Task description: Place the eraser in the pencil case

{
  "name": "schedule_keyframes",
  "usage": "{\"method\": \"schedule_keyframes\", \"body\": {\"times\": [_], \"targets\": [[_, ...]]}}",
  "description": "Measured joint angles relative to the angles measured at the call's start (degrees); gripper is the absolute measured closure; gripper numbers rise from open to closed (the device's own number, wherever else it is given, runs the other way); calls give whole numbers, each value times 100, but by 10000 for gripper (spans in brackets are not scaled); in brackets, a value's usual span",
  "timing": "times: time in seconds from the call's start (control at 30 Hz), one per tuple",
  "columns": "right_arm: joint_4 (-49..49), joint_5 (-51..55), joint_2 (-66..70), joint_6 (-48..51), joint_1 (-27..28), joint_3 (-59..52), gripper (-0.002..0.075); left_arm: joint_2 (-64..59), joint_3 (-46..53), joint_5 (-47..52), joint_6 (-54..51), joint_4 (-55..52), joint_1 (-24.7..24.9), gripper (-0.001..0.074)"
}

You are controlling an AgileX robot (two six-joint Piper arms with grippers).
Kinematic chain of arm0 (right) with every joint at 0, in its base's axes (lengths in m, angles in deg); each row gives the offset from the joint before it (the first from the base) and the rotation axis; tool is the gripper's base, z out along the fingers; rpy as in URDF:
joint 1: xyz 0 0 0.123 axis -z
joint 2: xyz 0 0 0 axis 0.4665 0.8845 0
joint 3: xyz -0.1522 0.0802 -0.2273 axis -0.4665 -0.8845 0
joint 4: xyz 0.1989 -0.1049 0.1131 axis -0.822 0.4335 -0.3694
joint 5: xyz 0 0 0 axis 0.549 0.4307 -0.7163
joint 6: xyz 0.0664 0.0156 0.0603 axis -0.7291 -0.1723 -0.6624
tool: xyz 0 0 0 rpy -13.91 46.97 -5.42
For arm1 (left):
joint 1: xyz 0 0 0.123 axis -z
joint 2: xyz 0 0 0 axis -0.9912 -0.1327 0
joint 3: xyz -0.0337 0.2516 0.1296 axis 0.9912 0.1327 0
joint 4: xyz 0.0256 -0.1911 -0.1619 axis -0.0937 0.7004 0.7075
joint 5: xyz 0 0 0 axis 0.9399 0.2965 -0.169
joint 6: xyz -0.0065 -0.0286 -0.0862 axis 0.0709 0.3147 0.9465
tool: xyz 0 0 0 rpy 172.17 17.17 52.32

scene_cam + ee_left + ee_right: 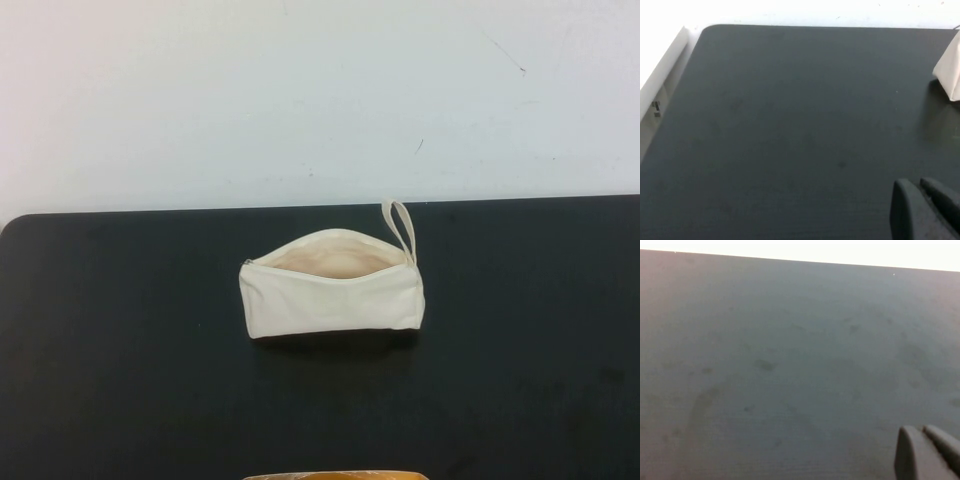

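Note:
The cream-white pencil case [332, 285] lies in the middle of the black table, its zip open and the pale beige lining showing, with the loop strap [398, 226] at its right end. One corner of it shows in the left wrist view [951, 70]. The eraser is not in view in any frame. My left gripper [917, 187] is shut and empty, low over bare table to the left of the case. My right gripper [921, 431] is shut and empty over bare table. Neither arm shows in the high view.
The black table [120, 350] ends at a white wall behind the case. Its rounded left corner and a white ledge [662, 75] show in the left wrist view. A tan edge [335, 475] peeks in at the bottom of the high view.

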Motion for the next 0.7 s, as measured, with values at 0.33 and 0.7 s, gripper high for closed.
{"method": "schedule_keyframes", "body": {"times": [0.33,0.7], "targets": [[0,0,0,0,0,0,727,0,-2,0,-14,35,0,736],[0,0,0,0,0,0,727,0,-2,0,-14,101,-248,736]]}}
